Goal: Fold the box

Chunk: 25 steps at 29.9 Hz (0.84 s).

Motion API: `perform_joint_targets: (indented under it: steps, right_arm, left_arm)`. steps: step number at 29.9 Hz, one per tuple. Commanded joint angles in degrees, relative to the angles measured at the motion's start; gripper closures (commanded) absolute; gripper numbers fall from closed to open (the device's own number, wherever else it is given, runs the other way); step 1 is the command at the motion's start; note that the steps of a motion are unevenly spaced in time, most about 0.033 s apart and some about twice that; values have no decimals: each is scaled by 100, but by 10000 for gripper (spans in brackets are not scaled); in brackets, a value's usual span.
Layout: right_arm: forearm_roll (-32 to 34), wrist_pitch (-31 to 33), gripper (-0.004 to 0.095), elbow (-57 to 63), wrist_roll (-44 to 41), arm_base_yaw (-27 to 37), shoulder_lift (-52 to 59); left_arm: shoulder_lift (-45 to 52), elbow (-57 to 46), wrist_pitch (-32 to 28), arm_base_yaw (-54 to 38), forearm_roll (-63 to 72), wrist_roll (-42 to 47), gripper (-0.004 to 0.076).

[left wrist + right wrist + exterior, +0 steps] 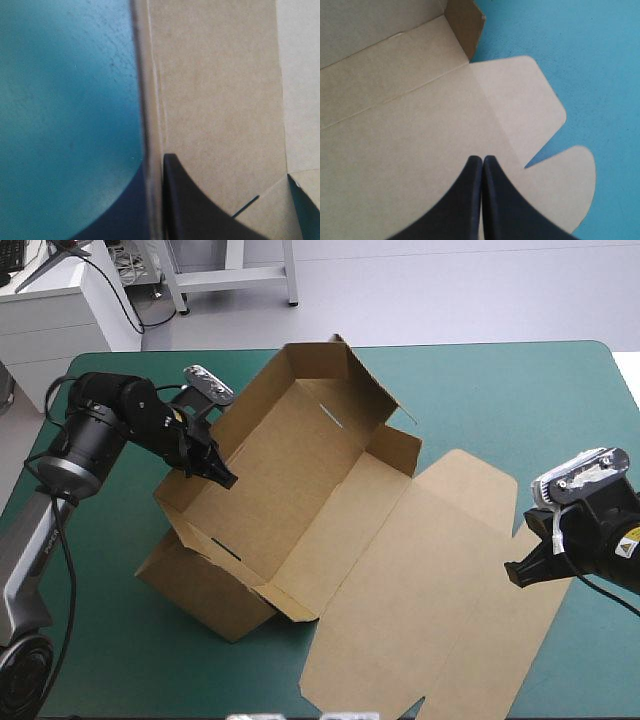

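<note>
Two claws at the box (300, 470), askew on the bench (520, 390), long axis running near-left to far-right. Clamped on the tray's left long wall: left claw (222, 478). Pressed together, empty, at the outer edge of the flat lid (420, 580): right claw (515, 573), nearer arm for that flap.

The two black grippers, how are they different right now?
The left gripper pinches a raised wall of the box, with the board between its fingers. The right gripper is shut on nothing, and its fingers touch each other. The left gripper is at the tray's side, while the right gripper is over the flat lid near its edge. Both are black, and both are at the brown box.
</note>
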<state>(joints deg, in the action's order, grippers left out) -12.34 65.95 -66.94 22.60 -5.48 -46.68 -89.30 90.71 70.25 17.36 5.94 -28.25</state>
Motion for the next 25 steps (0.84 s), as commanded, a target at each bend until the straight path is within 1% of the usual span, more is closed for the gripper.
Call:
perform_joint_targets:
  steps: [1, 6, 9, 11, 14, 18, 20, 23, 25]
  right_arm:
    - [-29, -337, 927, -184, -8, 38, 42]
    - [-41, -372, 927, -184, -73, 38, 42]
    - [-65, -393, 927, -184, -73, 38, 42]
    - [-65, -396, 927, -184, -73, 38, 42]
    - [-65, -396, 927, -184, -73, 38, 42]
    - [-65, -406, 927, -184, -73, 38, 42]
    - [-65, -406, 927, -184, -73, 38, 42]
    - [-65, -406, 927, -184, -73, 38, 42]
    - [-65, -419, 927, -184, -103, 38, 42]
  left_arm:
    - [140, 205, -606, 488, -358, -10, 730]
    - [-14, 183, -1126, 1210, -1325, -10, 730]
    - [-56, 13, -1620, 1667, -2047, 34, 730]
    - [-56, -174, -1966, 1952, -2691, 236, 730]
    - [-56, -408, -2224, 2269, -3683, 751, 730]
    - [-46, -591, -2358, 2546, -4571, 857, 730]
    - [-21, -591, -2518, 2589, -4934, 857, 730]
    - [115, -591, -2844, 2578, -5214, 857, 730]
    - [194, -591, -2942, 2578, -5160, 808, 730]
